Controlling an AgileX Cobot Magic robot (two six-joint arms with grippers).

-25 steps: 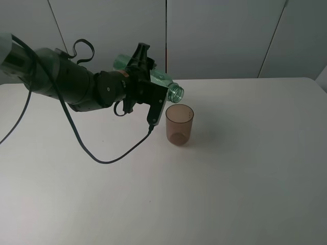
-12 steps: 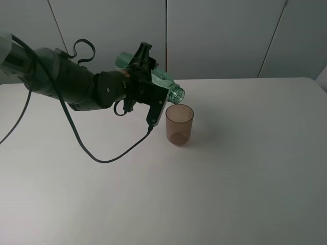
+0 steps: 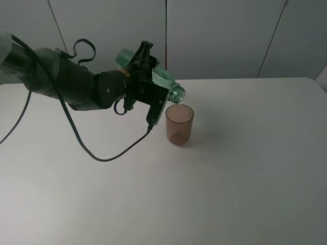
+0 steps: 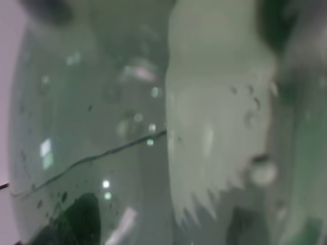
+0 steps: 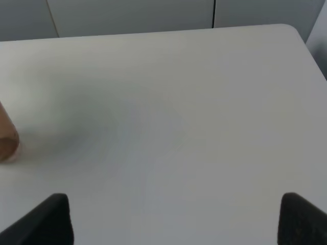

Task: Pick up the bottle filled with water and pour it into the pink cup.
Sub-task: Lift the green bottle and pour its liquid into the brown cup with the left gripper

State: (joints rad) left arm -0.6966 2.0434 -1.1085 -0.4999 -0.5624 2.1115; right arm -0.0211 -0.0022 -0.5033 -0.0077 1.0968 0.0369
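White table [image 3: 245,178], grey wall [image 3: 219,35] behind | your left gripper [image 3: 144,71] clamps the bottle [image 3: 166,81], tipped so its mouth hangs just over the upright pink cup [image 3: 179,124] (pouring pose) | right gripper [image 5: 173,222] spread wide, holding nothing, parked well clear.

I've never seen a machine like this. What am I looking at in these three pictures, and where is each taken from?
It is a robot with two arms, each ending in a two-fingered gripper. The wide picture comes from a camera high above a white table. There the left gripper holds a green bottle tilted, its open mouth just above a pink cup standing on the table. The blurry greenish picture comes from that arm's wrist camera, right up against the bottle. The last comes from the other arm's wrist: the right gripper is open and empty, the cup's edge just in view.
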